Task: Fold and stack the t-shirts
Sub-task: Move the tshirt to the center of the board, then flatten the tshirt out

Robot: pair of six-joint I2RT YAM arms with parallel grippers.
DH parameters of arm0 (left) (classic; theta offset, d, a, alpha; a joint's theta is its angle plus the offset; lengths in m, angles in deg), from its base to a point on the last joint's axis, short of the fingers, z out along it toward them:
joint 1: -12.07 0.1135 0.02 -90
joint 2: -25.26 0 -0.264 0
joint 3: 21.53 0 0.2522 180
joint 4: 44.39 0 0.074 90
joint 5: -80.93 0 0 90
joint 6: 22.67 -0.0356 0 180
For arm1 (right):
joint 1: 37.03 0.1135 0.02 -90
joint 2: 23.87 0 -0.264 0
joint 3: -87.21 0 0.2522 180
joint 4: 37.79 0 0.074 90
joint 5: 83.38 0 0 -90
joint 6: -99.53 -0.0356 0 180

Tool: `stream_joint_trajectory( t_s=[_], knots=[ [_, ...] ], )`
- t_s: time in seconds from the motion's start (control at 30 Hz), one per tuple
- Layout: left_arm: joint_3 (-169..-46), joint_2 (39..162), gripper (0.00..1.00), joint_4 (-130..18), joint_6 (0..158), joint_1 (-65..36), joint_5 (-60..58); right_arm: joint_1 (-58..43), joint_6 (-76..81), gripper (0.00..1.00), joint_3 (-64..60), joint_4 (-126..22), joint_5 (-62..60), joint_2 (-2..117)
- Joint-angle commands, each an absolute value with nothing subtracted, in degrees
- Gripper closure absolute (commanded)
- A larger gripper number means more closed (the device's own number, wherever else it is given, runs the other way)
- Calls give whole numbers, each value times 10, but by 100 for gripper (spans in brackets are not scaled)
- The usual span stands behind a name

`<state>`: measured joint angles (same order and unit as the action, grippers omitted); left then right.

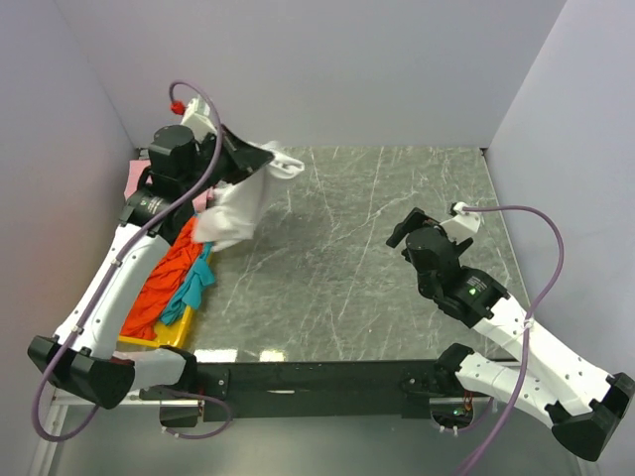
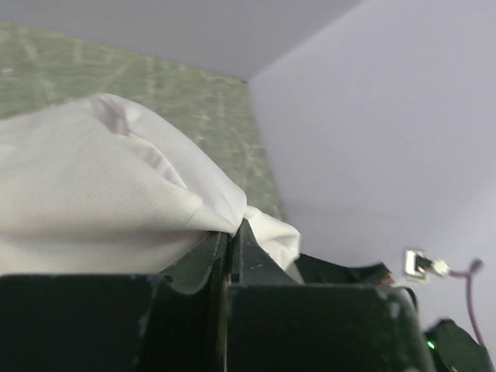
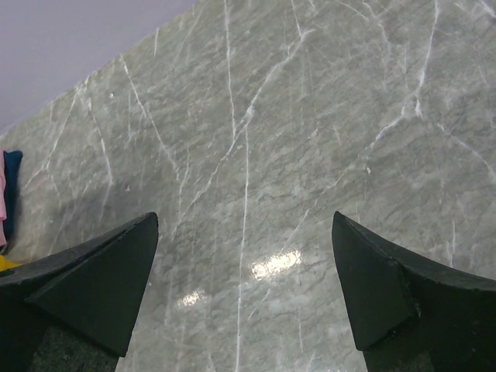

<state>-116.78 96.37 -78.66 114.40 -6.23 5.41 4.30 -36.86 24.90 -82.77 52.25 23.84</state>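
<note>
My left gripper [image 1: 260, 159] is raised over the table's far left and shut on a bunched edge of the white t-shirt [image 1: 236, 206], which hangs down from it. The left wrist view shows the jaws [image 2: 235, 229] pressed together with white cloth [image 2: 101, 186] billowing over and past them. An orange-red t-shirt [image 1: 164, 281] and a teal t-shirt [image 1: 195, 283] lie heaped on the left, and a pink t-shirt [image 1: 138, 178] shows behind the left arm. My right gripper [image 1: 401, 234] hovers open over bare marble at centre right; its fingers [image 3: 101, 287] have nothing between them [image 3: 244, 225].
A yellow tray [image 1: 167, 340] sits under the coloured heap near the front left edge. Grey marble tabletop [image 1: 337, 258] spreads between the arms. Lilac walls enclose the left, back and right sides. The tray's corner and cloth edges [image 3: 6, 201] show at the right wrist view's left border.
</note>
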Motion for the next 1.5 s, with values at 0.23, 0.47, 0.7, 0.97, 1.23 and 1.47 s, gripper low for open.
stream_joint_trajectory(
  t_s=[0.23,0.47,0.7,0.97,1.23,1.47],
  knots=[
    [-1190,1014,30,-785,1140,-129,25,44,-387,1,227,-849,564,221],
    [-1188,1085,0,-1057,1093,-135,-290,43,-351,1,219,-848,514,246],
    [-1099,1006,1,-1018,1133,-131,-352,2,-330,0,225,-813,398,296],
    [-921,929,1,-706,1147,-131,-146,-114,-300,2,231,-757,236,379],
    [-1042,1111,1,-691,1065,-144,-109,-178,-264,14,214,-712,89,520],
    [-1199,1309,6,-763,1043,-155,-57,-184,-241,25,155,-722,65,625]
  ],
)
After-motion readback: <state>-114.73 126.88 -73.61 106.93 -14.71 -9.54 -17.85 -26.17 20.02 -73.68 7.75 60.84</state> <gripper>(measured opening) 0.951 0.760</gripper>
